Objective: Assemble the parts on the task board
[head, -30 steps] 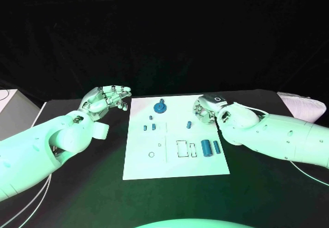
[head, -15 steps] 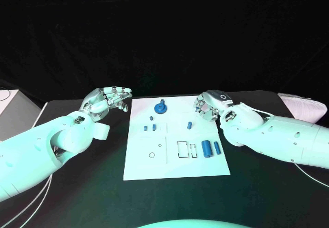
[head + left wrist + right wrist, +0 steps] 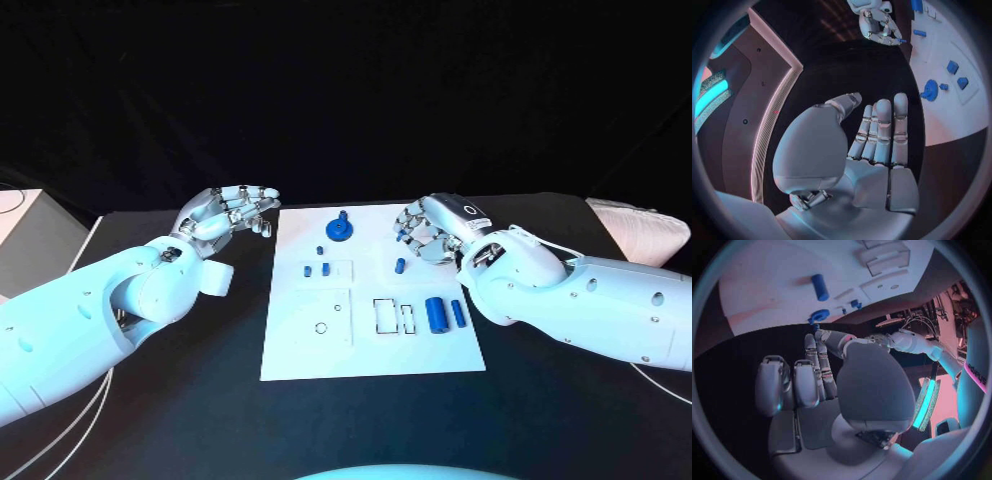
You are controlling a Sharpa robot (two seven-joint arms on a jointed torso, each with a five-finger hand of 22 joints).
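The white task board (image 3: 368,350) lies in the middle of the black table. A blue wheel-shaped part (image 3: 339,229) sits near its far edge, also seen as the wheel part (image 3: 929,90). A short blue peg (image 3: 400,265) lies mid-board, and two blue cylinders (image 3: 446,314) lie side by side at the right. My left hand (image 3: 231,210) hovers off the board's far left corner, palm bare, fingers loosely curled. My right hand (image 3: 430,228) hangs over the board's far right corner with fingers closed on a small blue piece.
Three small blue pieces (image 3: 316,266) lie left of the peg. A dark ring (image 3: 320,326) and a rectangular outline (image 3: 384,313) mark the board's near half. A white block (image 3: 29,235) stands at the table's far left, and pale cloth (image 3: 635,225) lies at the far right.
My right hand has risen, and its fingers have moved left. The left hand has barely moved, and the other parts lie where they were.
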